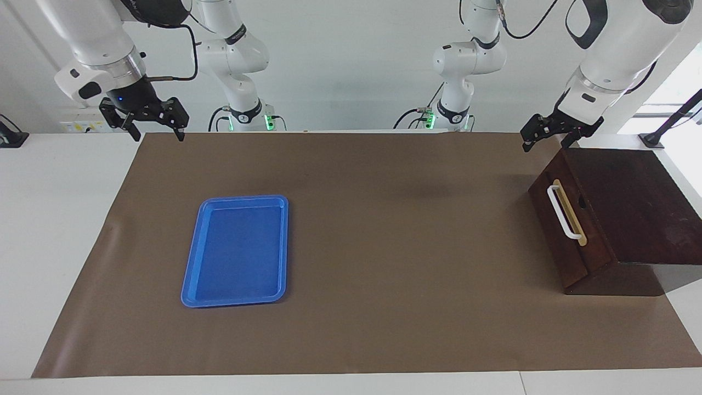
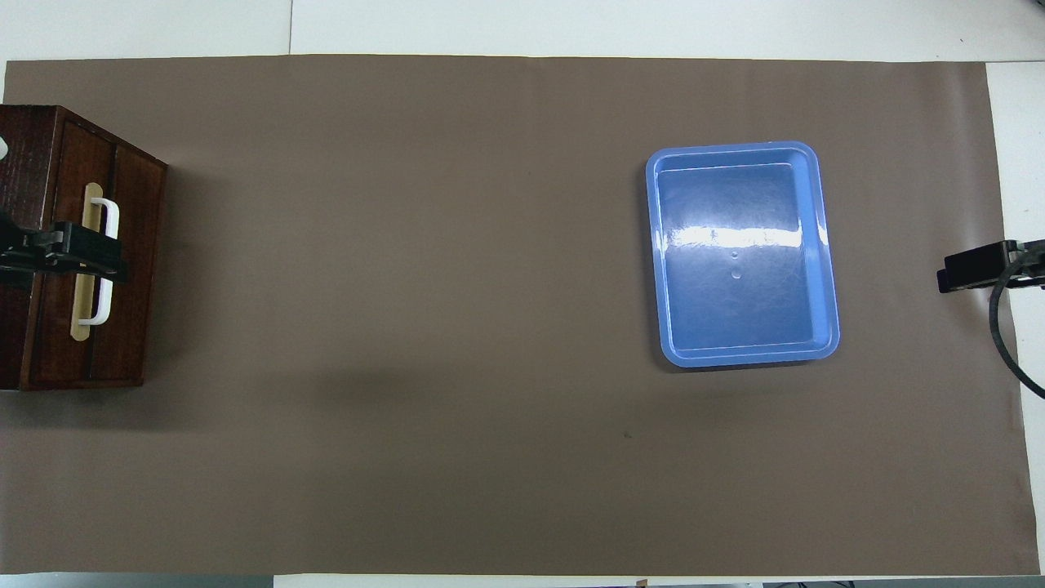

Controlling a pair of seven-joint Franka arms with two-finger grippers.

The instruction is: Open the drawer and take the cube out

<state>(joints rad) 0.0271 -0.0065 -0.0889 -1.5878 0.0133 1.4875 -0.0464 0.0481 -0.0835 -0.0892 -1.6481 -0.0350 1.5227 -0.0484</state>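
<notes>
Facing view: drawer [image 1: 567, 219] closed; left gripper [image 1: 548, 136] and right gripper [image 1: 155, 124] raised, jaws spread, holding nothing.

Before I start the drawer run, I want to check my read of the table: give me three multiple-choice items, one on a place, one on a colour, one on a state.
1. Where does the cabinet stand?
A. at the left arm's end of the table
B. at the right arm's end
C. in the tray

2. What colour is the tray?
A. red
B. blue
C. yellow

3. How is the drawer?
A. pulled fully out
C. shut
B. taken out and lying on the mat

Key: 1 A, it sits below the left gripper, which hangs in the air above its top. 2 B, its rim and floor are blue. 3 C, its front with the white handle lies flush with the cabinet, so no cube shows. The right gripper waits, open like the left one.
</notes>
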